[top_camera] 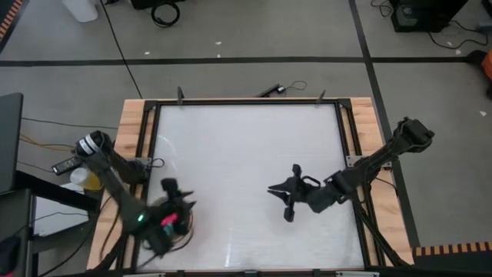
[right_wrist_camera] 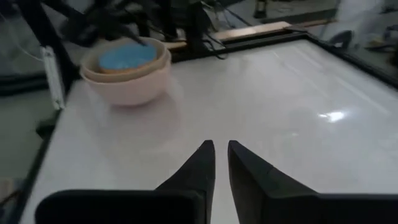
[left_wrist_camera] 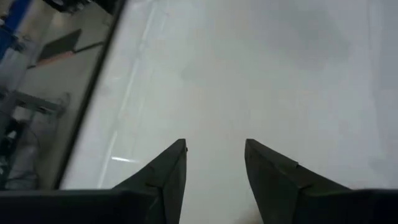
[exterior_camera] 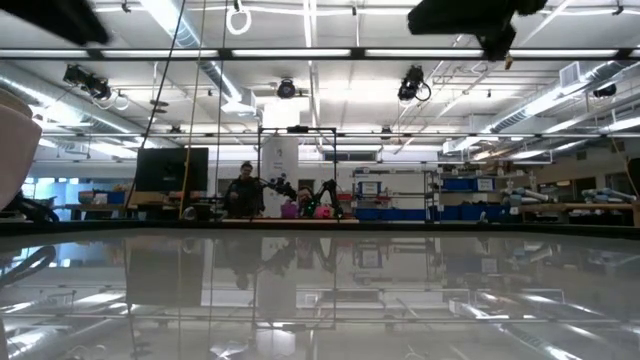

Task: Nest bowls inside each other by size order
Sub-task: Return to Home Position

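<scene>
The bowls stand nested near the table's front left corner. The right wrist view shows the cream-white bowl (right_wrist_camera: 127,87) outermost, the grey-beige bowl's rim (right_wrist_camera: 93,68) inside it, and the bright blue bowl (right_wrist_camera: 127,57) innermost. I cannot make out the salmon-pink bowl. In the high view my left arm covers most of the stack. My left gripper (top_camera: 175,206) (left_wrist_camera: 216,144) is open and empty, above the table by the stack. My right gripper (top_camera: 281,197) (right_wrist_camera: 220,144) is shut and empty over the table's middle, pointing toward the stack.
The white tabletop (top_camera: 246,146) has a raised dark frame with wooden borders at its left (top_camera: 131,138) and right (top_camera: 365,131). A pale curved shape (exterior_camera: 12,140) shows at the left edge of the low view. People and shelving stand in the room beyond.
</scene>
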You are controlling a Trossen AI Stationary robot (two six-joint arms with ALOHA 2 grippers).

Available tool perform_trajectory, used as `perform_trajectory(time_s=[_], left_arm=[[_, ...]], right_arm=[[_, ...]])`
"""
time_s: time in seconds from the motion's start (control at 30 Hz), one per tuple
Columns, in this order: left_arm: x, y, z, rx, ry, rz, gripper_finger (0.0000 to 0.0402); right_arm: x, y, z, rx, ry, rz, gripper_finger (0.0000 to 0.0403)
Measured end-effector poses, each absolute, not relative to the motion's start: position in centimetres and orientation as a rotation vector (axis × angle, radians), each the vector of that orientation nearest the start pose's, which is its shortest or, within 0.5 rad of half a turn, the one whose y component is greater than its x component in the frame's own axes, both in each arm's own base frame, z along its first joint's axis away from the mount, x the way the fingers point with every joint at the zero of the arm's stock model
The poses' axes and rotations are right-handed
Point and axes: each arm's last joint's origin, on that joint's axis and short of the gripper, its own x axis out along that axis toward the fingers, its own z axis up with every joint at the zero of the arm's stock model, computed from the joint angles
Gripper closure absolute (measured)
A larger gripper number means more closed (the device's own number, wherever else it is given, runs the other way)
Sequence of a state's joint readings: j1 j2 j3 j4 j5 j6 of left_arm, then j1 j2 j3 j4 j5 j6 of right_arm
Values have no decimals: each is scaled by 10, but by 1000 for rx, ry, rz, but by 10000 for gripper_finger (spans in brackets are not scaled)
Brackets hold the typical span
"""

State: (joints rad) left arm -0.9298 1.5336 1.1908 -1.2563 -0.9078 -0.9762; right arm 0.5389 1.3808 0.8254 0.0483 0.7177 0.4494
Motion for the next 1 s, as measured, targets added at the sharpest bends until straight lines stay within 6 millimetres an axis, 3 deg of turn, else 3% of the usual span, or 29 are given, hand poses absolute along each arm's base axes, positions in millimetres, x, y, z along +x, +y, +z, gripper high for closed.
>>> perform_trajectory(time_s=[0.13,0.3,0.47,0.6,0.77,0.87,1.0], left_arm=[[209,-160,262,341,749,412,238],[262,-117,259,241,583,200,238],[280,-69,264,176,442,182,238],[261,-42,286,170,430,254,238],[205,-25,322,127,344,278,238],[174,-23,313,90,282,254,238],[148,-23,277,42,210,219,238]], right_arm=[[265,114,226,212,295,-169,365],[279,96,222,263,236,-56,390],[277,86,233,171,196,-52,394],[253,81,256,129,211,-26,389],[214,75,282,97,194,-45,395],[195,70,280,70,150,-72,395],[179,63,254,56,108,-76,394]])
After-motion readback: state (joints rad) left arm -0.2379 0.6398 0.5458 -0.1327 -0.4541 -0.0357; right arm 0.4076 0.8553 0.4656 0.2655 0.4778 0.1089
